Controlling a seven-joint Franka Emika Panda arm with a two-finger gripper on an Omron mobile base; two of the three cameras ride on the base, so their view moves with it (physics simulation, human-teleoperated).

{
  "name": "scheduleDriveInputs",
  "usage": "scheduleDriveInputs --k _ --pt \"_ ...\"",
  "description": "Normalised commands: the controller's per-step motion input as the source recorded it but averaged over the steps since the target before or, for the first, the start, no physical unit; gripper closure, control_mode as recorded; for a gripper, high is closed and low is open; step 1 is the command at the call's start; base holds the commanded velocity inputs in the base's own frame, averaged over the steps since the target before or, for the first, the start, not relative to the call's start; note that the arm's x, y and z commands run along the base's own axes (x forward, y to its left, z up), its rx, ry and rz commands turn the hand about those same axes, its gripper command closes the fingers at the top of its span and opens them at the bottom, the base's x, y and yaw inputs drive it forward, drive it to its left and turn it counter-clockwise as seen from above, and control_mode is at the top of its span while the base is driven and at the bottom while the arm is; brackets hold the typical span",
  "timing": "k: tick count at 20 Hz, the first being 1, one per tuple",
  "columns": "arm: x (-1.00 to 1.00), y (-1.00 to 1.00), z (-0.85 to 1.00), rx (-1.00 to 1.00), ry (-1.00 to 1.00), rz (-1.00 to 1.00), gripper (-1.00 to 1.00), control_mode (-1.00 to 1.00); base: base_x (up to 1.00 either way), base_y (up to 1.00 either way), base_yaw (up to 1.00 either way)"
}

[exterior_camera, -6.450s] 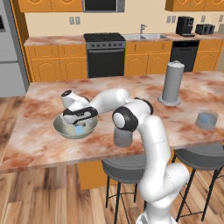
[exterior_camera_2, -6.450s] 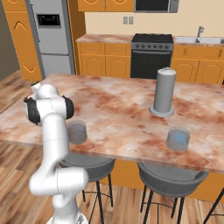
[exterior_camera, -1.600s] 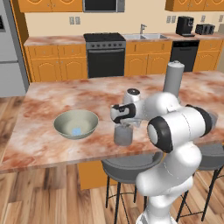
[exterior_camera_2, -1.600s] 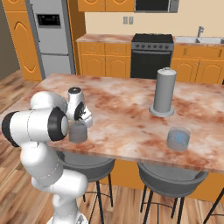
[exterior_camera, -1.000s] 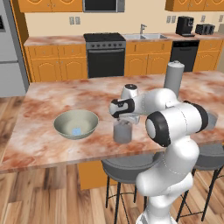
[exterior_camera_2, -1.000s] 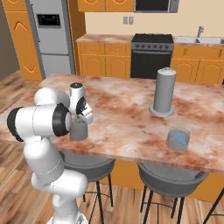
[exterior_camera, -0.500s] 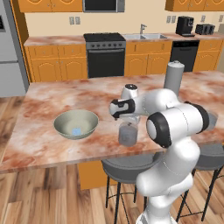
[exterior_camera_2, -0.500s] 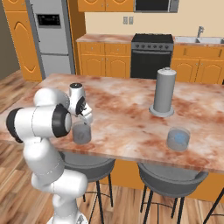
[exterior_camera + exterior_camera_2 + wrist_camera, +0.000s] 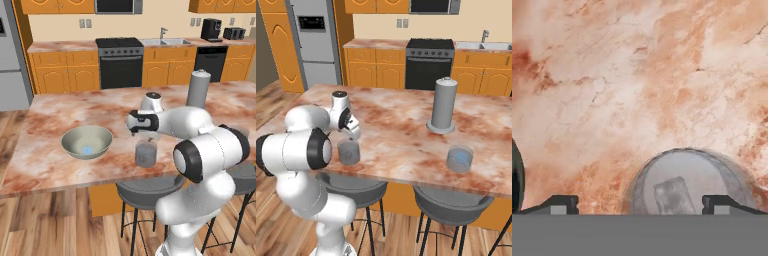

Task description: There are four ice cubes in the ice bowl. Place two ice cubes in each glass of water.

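One ice cube [image 9: 673, 196] sits in the near glass [image 9: 688, 181] in the hand view, seen from above through the rim. Gripper [image 9: 641, 204] fingertips stand wide apart, the right one over that glass, the left one left of it, nothing between them: open, empty. Ice bowl rim [image 9: 516, 182] just cuts the left edge, so the bowl is near the glass on that side.

Left base view: near glass [image 9: 146, 153] stands on the desk [image 9: 45, 157] right of the ice bowl [image 9: 87, 142], near the front edge. Gripper [image 9: 141, 134] hangs just above the glass mouth. Pale blue patch in the bowl bottom is the remaining ice [image 9: 88, 149]; count unreadable at this size. Tall grey cylinder [image 9: 198, 88] stands well behind the glass, not part of the job.

Right base view: same glass [image 9: 348, 152] under the hand, gripper itself in view just above the glass. Second glass [image 9: 459, 158] is well apart from the near glass, toward the far end of the desk, in front of the tall cylinder, with bluish contents; can't tell if any ice is in it.

My read: drop into the near glass looks done, next is a return to the bowl. To do it well: lift straight up clear of the glass rim before swinging, so the fingers don't tip it. Keep the gripper open, descend vertically over one cube only, close gently. Cubes are small and likely slippery, may skid on the bowl curve.
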Motion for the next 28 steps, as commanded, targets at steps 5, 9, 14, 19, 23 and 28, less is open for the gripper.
scheduleDriveInputs --k 5,9,14,19,23,28 --pt "-0.54 0.00 0.62 0.00 -0.06 0.22 -1.00 -1.00 0.00 0.00 0.00" --pt "-0.38 0.10 0.43 0.00 -0.01 0.46 -1.00 -1.00 0.00 0.00 0.00" --pt "-0.09 0.18 0.26 0.00 0.00 0.55 -1.00 -1.00 0.00 0.00 0.00" --pt "0.01 0.26 0.06 0.00 0.00 0.54 -1.00 -1.00 0.00 0.00 0.00" --pt "0.04 0.54 0.00 0.00 -0.01 0.40 -1.00 -1.00 0.00 0.00 0.00" --pt "0.00 0.67 0.01 0.00 -0.08 0.24 -1.00 -1.00 0.00 0.00 0.00"
